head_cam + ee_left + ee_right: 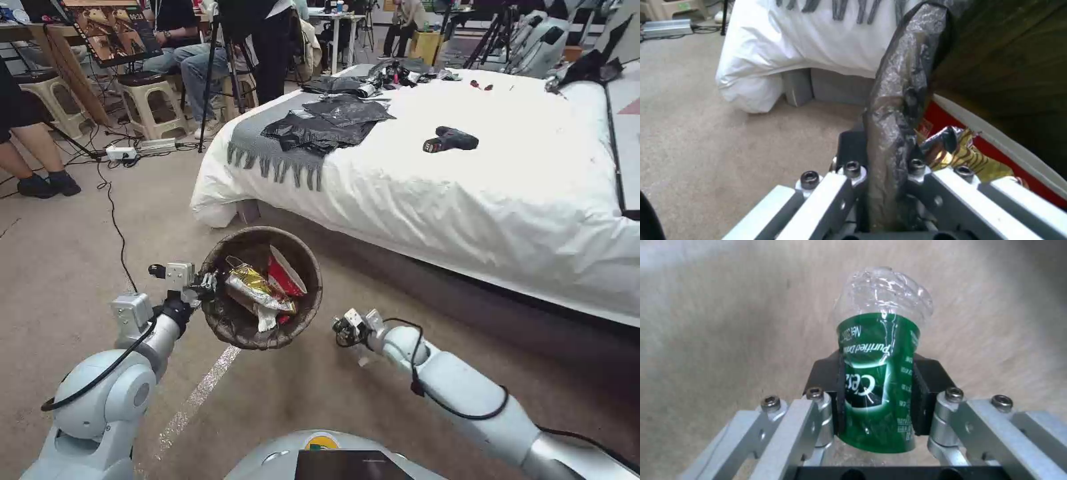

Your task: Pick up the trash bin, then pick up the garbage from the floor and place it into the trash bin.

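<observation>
Clamped between the right gripper's (pixel 880 396) black pads, a crushed green-labelled bottle (pixel 880 373) hangs just beside the trash bin (pixel 261 288), whose bagged rim the left gripper (pixel 882 173) pinches, keeping it open for dropping.

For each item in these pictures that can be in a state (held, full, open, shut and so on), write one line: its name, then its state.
trash bin: lifted, held by its rim, partly filled with wrappers.
left gripper: shut on the bin's bag-lined rim.
bottle: crushed, clamped over the carpet, beside the bin.
right gripper: shut on the bottle.
gold wrapper: crumpled, lying inside the bin.
black bags: loose, piled on the bed.
</observation>
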`<state>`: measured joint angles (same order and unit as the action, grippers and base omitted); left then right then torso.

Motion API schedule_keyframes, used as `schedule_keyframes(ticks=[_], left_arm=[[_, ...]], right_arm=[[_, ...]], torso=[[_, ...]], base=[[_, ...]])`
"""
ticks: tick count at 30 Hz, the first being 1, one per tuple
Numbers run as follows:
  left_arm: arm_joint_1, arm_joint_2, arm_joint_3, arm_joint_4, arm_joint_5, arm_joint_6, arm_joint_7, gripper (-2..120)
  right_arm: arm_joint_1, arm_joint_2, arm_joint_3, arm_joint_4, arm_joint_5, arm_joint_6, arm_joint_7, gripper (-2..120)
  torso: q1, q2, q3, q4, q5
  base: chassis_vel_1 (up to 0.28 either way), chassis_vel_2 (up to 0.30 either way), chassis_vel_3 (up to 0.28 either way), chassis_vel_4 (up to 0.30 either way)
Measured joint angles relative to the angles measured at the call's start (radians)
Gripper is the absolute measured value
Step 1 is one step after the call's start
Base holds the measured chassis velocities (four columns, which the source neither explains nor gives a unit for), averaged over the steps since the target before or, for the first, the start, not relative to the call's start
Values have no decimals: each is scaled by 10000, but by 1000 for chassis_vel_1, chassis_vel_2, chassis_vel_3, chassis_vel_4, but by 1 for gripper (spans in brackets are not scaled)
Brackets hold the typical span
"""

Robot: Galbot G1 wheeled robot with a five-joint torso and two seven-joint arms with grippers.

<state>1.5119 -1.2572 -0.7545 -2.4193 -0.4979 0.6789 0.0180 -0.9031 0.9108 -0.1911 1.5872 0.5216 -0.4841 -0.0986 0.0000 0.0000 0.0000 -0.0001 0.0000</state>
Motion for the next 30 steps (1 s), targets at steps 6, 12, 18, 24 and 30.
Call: schedule_keyframes(ticks=[6, 12, 18, 24, 30], left_arm=[[16, -4, 0, -2, -1, 0, 2, 2], [-14, 14, 23, 26, -1, 0, 6, 2], [-24, 35, 69, 53, -2, 7, 9, 2], [-30, 85, 83, 98, -23, 46, 13, 2], [-35, 113, 135, 166, -23, 55, 21, 2]], right_arm=[[-464, -991, 792, 1910, 943, 29, 506, 27], [-796, -1441, 1607, 3527, 1667, -96, 1032, 27], [-828, -1740, 2457, 4858, 2297, -389, 1465, 27], [-490, -1894, 3270, 5818, 2912, -520, 1641, 27], [134, -2054, 3795, 6512, 3728, -545, 1704, 26]], torso=[[0, 0, 0, 0, 1], [0, 0, 0, 1, 0], [0, 0, 0, 0, 1], [0, 0, 0, 2, 0], [0, 0, 0, 0, -1]], base=[[0, 0, 0, 0], [0, 0, 0, 0], [0, 0, 0, 0], [0, 0, 0, 0], [0, 0, 0, 0]])
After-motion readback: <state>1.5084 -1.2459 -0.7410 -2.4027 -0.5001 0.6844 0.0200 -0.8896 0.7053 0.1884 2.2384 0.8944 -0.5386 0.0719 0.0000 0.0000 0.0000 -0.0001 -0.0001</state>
